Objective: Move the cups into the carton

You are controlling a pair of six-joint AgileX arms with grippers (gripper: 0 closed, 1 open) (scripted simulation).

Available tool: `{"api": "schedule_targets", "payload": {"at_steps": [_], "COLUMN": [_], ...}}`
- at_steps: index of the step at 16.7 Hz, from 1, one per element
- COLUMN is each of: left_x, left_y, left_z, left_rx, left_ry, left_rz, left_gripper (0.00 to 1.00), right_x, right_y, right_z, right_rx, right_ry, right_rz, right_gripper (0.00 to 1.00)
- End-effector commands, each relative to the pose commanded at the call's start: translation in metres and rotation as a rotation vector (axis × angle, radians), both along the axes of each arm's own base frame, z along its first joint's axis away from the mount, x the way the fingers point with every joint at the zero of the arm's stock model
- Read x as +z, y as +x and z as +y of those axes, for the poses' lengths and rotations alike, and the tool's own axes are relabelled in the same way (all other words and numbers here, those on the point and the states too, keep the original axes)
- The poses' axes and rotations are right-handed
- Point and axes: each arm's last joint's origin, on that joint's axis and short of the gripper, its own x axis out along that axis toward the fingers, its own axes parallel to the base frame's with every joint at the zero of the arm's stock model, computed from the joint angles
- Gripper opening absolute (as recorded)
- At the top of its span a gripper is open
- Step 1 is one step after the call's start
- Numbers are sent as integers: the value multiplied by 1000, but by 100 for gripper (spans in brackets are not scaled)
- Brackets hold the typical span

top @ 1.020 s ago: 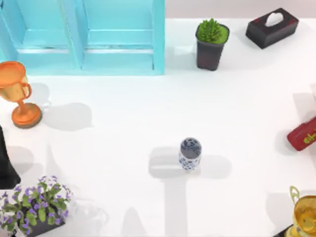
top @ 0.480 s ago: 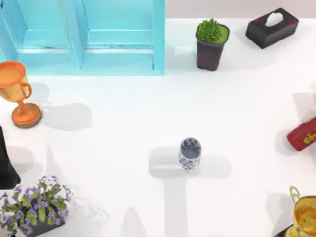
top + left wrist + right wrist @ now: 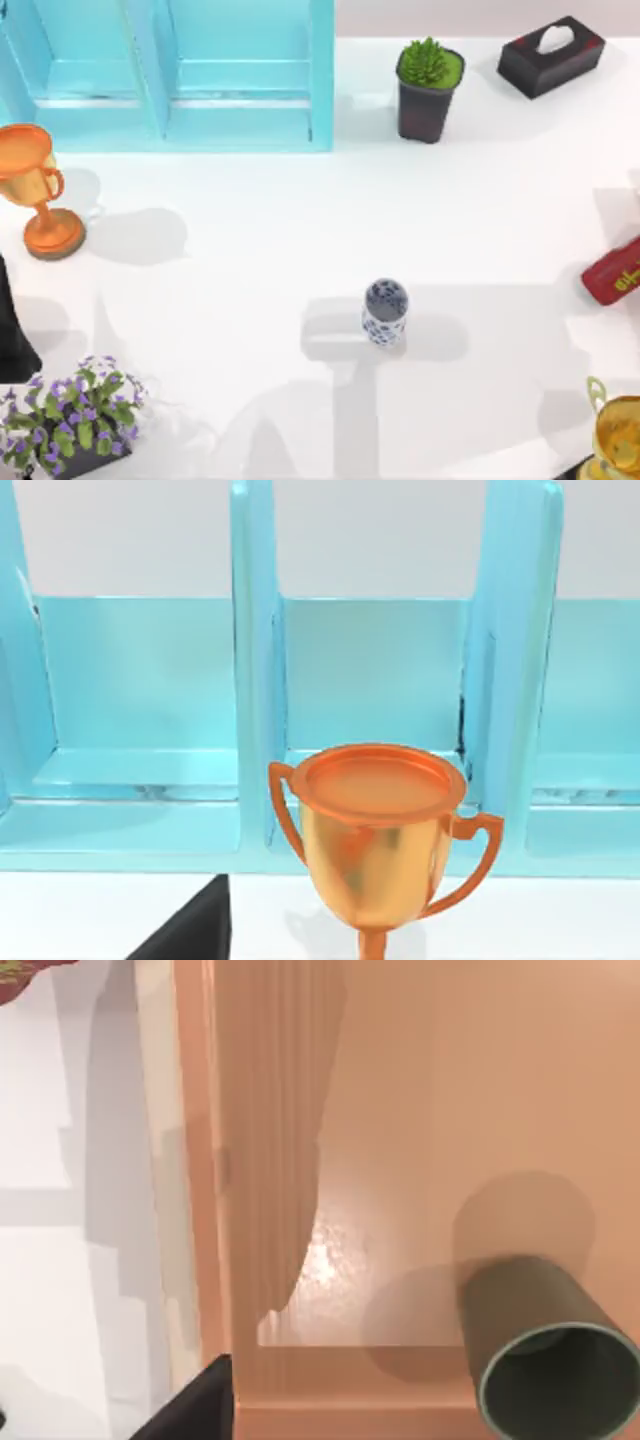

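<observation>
The white cup with blue floral pattern stands upright near the middle of the table, with no gripper near it. In the right wrist view the dark olive-grey cup stands upright inside the tan carton, close to one of its walls, and nothing holds it. A dark edge of my right arm's gripper shows just outside the carton wall. A dark part of my left arm sits at the table's left edge, below the orange trophy.
A blue shelf unit fills the back left. A potted green plant and a tissue box stand at the back. A red bottle lies at the right edge. A gold trophy and purple flowers occupy the front corners.
Broad shadows have spread over the table at the right and the lower middle. The patterned cup and the other objects have not moved.
</observation>
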Motion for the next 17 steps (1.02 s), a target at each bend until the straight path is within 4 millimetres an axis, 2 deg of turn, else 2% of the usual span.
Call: {"api": "schedule_targets", "payload": {"at_steps": [2,5,8,11,12,14,17], "left_x": [0,0,0,0,0,0,0], "left_y": [0,0,0,0,0,0,0], "left_z": [0,0,0,0,0,0,0], "left_rx": [0,0,0,0,0,0,0], "left_ry": [0,0,0,0,0,0,0], "left_rz": [0,0,0,0,0,0,0], "left_gripper": [100,100,100,100,100,100,100], "right_x": [-8,-23,-39,-53,-56,-61,-63], "right_y": [30,58,57,38,31,22,19], "right_z": [47,139,235,310,327,348,354], "right_rx": [0,-2,-2,-1,-1,-1,-1], "right_ry": [7,7,1,-2,-2,-1,-1], "right_rz": [17,37,44,41,40,37,37], "right_gripper": [100,100,100,100,100,100,100]}}
